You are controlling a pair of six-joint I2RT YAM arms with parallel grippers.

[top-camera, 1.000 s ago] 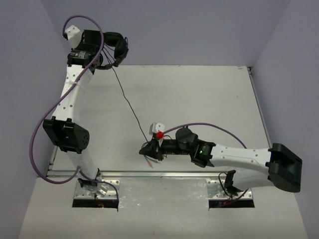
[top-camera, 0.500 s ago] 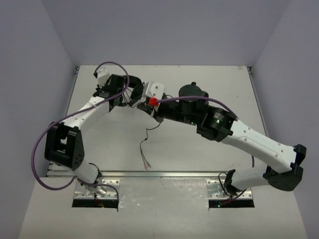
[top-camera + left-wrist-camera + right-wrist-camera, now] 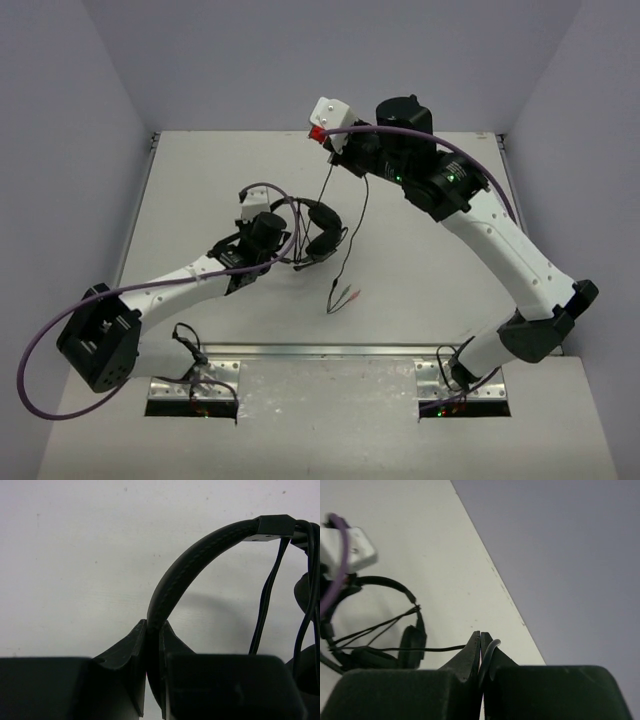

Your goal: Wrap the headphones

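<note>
The black headphones are held over the table's middle. My left gripper is shut on their curved headband, which is pinched between the fingers in the left wrist view. Thin cable strands hang beside the band. My right gripper is raised near the table's back edge and is shut on the thin black cable. The cable runs down to the headphones. Its loose end with reddish plug tips lies on the table in front.
The white table has grey walls on three sides and a metal rail at its near edge. Thick purple robot cables loop along both arms. The left arm's white wrist camera shows in the right wrist view.
My left gripper has carried the headphones from the back left toward the table's middle. My right gripper has moved back and up with the cable. The plug end has shifted right.
</note>
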